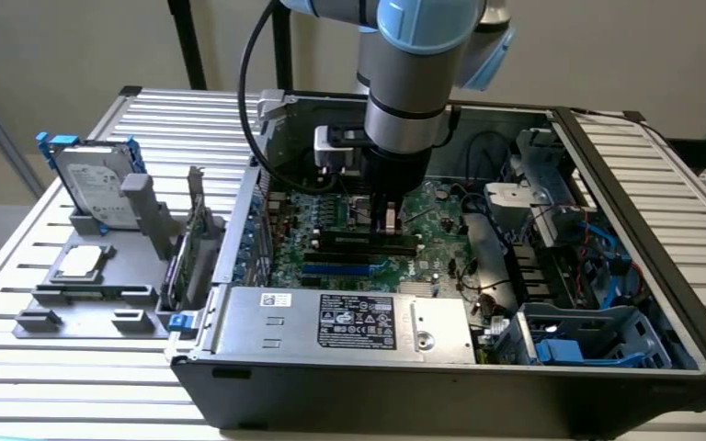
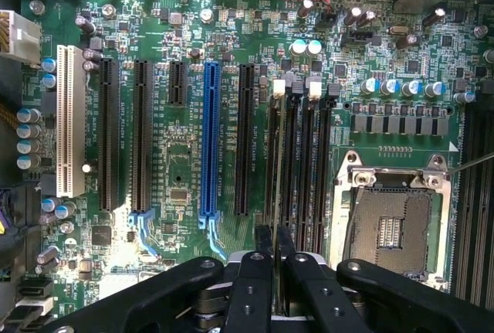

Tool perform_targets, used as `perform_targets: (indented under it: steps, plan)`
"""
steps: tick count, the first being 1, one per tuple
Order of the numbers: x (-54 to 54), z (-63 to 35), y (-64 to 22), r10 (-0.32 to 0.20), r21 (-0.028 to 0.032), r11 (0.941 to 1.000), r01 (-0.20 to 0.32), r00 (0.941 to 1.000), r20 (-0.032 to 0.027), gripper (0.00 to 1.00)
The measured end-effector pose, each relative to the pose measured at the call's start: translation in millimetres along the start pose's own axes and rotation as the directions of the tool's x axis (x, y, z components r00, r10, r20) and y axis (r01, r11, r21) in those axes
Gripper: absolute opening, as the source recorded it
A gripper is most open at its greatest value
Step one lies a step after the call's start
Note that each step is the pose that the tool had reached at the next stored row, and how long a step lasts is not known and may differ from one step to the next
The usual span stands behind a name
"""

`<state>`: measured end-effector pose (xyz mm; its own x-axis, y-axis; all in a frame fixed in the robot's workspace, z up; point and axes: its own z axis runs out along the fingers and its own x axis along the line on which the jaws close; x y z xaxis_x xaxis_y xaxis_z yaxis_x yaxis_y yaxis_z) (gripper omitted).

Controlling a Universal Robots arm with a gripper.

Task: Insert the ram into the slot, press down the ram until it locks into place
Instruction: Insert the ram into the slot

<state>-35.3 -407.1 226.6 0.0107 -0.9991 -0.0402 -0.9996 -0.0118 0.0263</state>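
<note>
My gripper (image 1: 389,220) reaches straight down into the open computer case, over the motherboard's four parallel black slots (image 2: 309,171). In the wrist view its two black fingers (image 2: 261,271) stand close together, shut on the ram (image 2: 276,194). The ram appears edge-on as a thin dark strip running along the slot second from the blue slot (image 2: 208,140). In the exterior view the ram (image 1: 356,241) is a long dark bar standing just above the slots, under the fingers. Whether the white latches (image 2: 279,86) at the slot ends have closed is not visible.
The silver power supply box (image 1: 341,322) fills the case's near side. The CPU socket (image 2: 390,225) lies beside the slots. Cables and drive bays (image 1: 537,266) crowd the exterior view's right. A fixture holding a hard drive (image 1: 93,188) and an upright card (image 1: 194,248) stands outside the case.
</note>
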Motion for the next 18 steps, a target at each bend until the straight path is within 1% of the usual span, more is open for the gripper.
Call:
perform_targets:
  steps: [8,18]
  plan:
    - [-0.8,0.3,0.0,0.000,0.0000,1.0000,0.000,1.0000,-0.0002,0.13]
    - [-0.8,2.6,0.0,0.000,0.0014,1.0000,0.000,1.0000,-0.0001,0.13]
